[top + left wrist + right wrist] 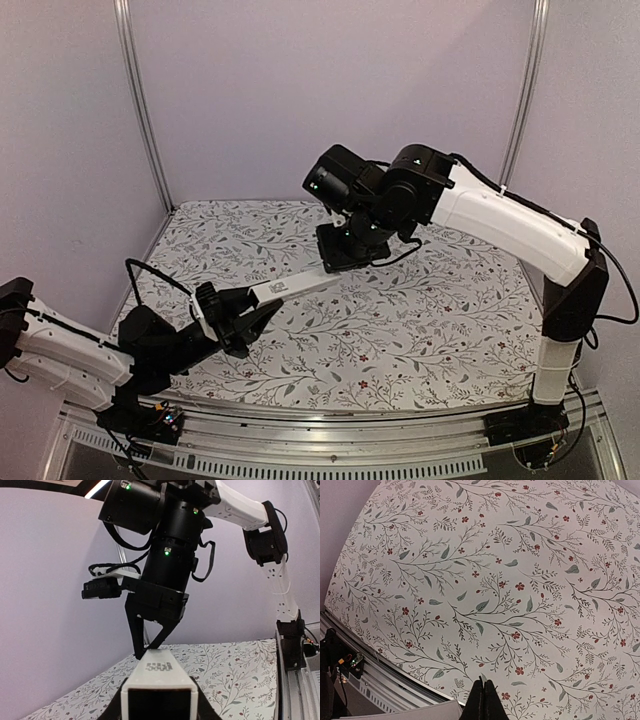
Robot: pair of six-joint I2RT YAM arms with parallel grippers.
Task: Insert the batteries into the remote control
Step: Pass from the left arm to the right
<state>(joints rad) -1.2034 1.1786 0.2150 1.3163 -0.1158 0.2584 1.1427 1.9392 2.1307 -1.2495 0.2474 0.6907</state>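
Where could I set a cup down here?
Bare cloth: the right half, between the remote and the right arm's post, and the far left corner. Crowded: left of centre, where left fingers hold the remote and right fingers hang at its tip.

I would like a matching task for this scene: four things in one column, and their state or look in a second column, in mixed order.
1. left gripper
2. right gripper
3. remote control
4. tablecloth

A. floral pattern
B. shut, holding nothing
C. white, held in the air
D. clamped on the remote control

Pairs: 1-D, 2-B, 3-C, 4-A
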